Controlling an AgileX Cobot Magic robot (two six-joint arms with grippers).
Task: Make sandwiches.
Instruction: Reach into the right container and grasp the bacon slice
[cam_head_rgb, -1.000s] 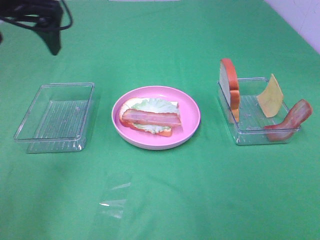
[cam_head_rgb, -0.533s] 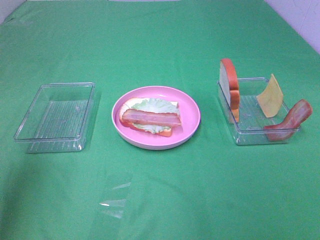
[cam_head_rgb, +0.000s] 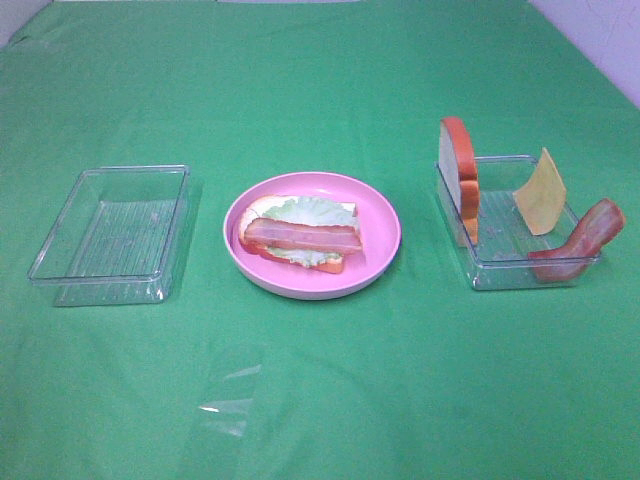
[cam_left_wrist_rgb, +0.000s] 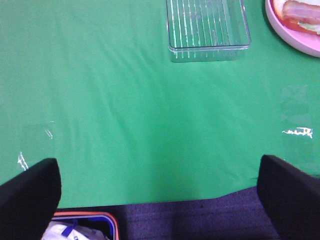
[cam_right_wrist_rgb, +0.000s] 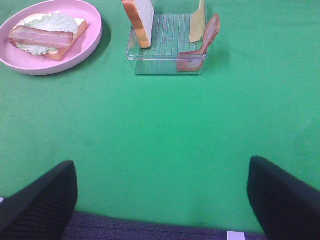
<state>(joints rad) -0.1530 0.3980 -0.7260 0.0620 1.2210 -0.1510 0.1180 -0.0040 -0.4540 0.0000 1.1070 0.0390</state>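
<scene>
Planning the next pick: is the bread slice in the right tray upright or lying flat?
Upright. The bread slice stands on edge inside the tray, at the end nearest the plate, rising well above the rim.

White bread slice with orange-brown crust lies flat on the round pink plate, with a pale green lettuce leaf and a red-brown bacon strip stacked on it. Right of the plate, a second bread slice stands on edge, a yellow cheese square leans, and another bacon strip is tilted.

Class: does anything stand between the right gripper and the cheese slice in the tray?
Bare cloth lies between the right gripper and the tray. Within it, the bacon strip leans on the gripper's side of the cheese slice, partly in the way.
</scene>
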